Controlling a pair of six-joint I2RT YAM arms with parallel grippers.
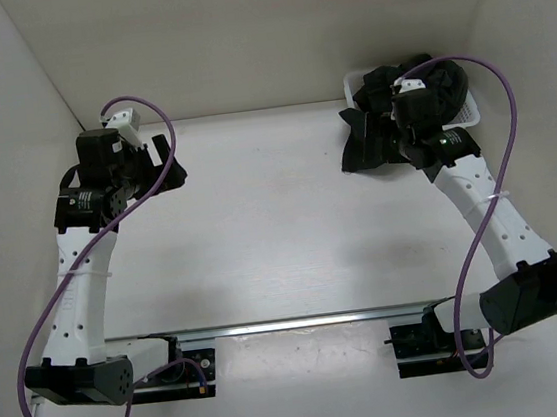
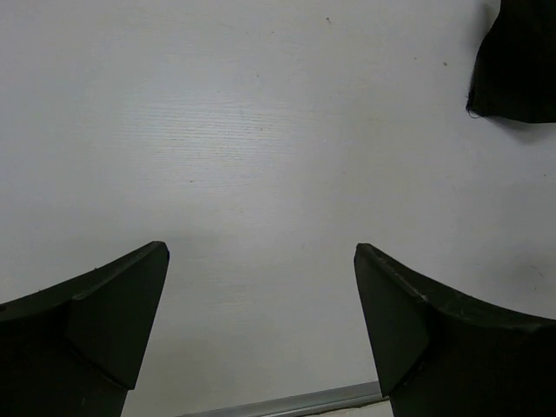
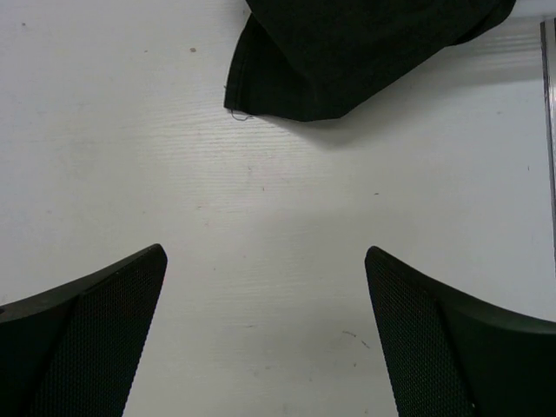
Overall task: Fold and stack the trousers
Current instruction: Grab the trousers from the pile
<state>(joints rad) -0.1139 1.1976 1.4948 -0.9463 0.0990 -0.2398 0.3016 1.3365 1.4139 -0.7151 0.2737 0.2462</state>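
Note:
The black trousers [image 1: 441, 73] lie heaped in the white mesh basket [image 1: 470, 114] at the back right. Part of them spills out toward the table. My right gripper [image 1: 363, 138] hovers just in front of the basket, open and empty. In the right wrist view a trouser hem corner [image 3: 347, 52] lies on the table beyond the open right gripper [image 3: 265, 249], not touching it. My left gripper [image 1: 168, 161] is at the back left, open and empty. In the left wrist view the left gripper [image 2: 261, 246] is over bare table, with a trouser corner [image 2: 517, 61] far at the upper right.
White walls [image 1: 259, 40] close the table at the back and on both sides. A metal rail [image 1: 302, 322] runs along the near edge between the arm bases. Purple cables loop from both arms. A grey strip shows at the right edge of the right wrist view [image 3: 548, 87].

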